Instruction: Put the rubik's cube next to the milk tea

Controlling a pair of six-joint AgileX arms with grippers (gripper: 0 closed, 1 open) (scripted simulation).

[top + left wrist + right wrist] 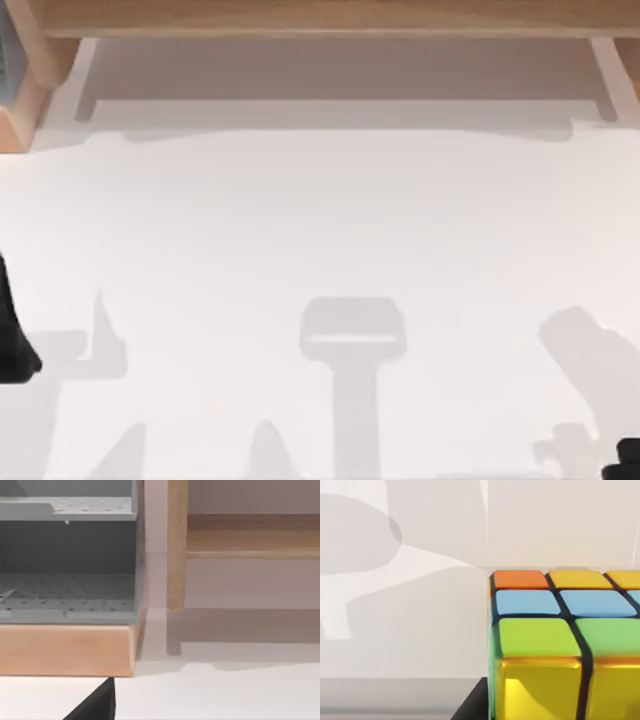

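so, table (320, 250): white top, wooden shelf frame (320, 15) along the far edge, grey perforated rack (65, 585) at the far left.
right arm (628, 458): low at the near right corner; i judge it carries the cube, though whether its fingers are clamped i cannot tell.
left arm (12, 330): parked at the left edge, finger state unclear.
rubik's cube (565, 645): right up against my right wrist camera, above the table.
advice: milk tea not located, so find it before lowering the cube; travel slowly and level.

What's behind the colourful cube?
Behind the rubik's cube, the right wrist view shows just bare white table with grey shadows across it. Whatever lies directly behind the cube's own bulk is covered, so that can't be told.
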